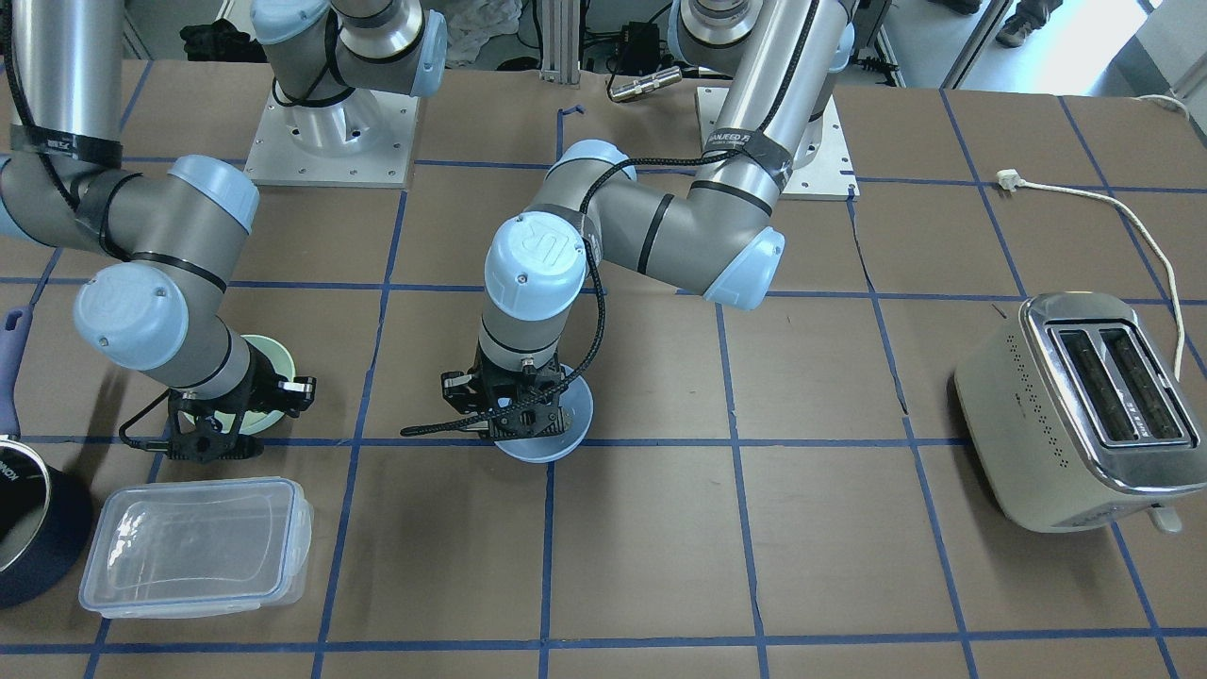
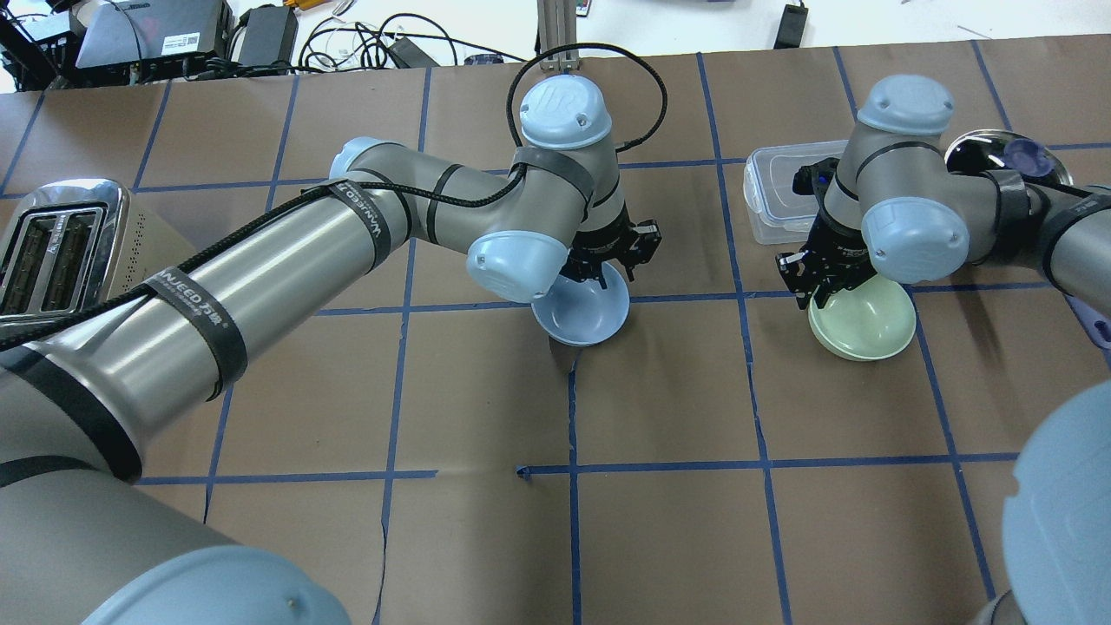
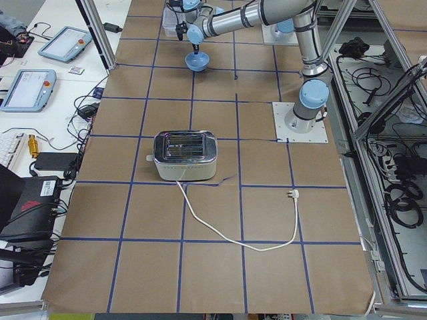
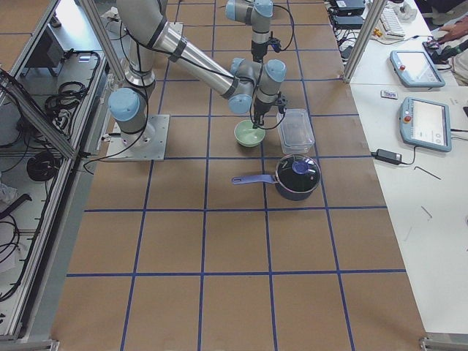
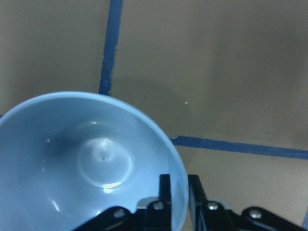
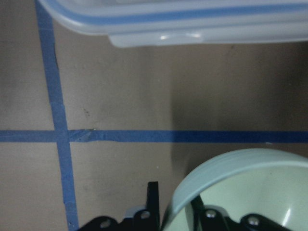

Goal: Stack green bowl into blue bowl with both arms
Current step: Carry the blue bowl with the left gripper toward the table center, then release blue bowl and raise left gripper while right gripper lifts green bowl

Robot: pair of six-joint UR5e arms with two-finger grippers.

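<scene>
The blue bowl (image 2: 583, 308) is near the table's middle; it also shows in the front view (image 1: 570, 424) and the left wrist view (image 5: 91, 159). My left gripper (image 2: 599, 276) is shut on its far rim, one finger (image 5: 165, 190) inside and one outside. The green bowl (image 2: 868, 325) sits to its right, partly hidden by the arm in the front view (image 1: 275, 363). My right gripper (image 2: 820, 295) is closing on its rim (image 6: 216, 168), one finger (image 6: 153, 197) outside and one inside. The bowls stand about one grid square apart. I cannot tell whether either is off the table.
A clear plastic container (image 2: 777, 187) lies just beyond the green bowl, close to the right gripper (image 6: 174, 207). A dark navy pot (image 4: 296, 175) with a handle stands next to it. A toaster (image 1: 1075, 410) with a loose cord (image 1: 1132, 212) stands at the left arm's end.
</scene>
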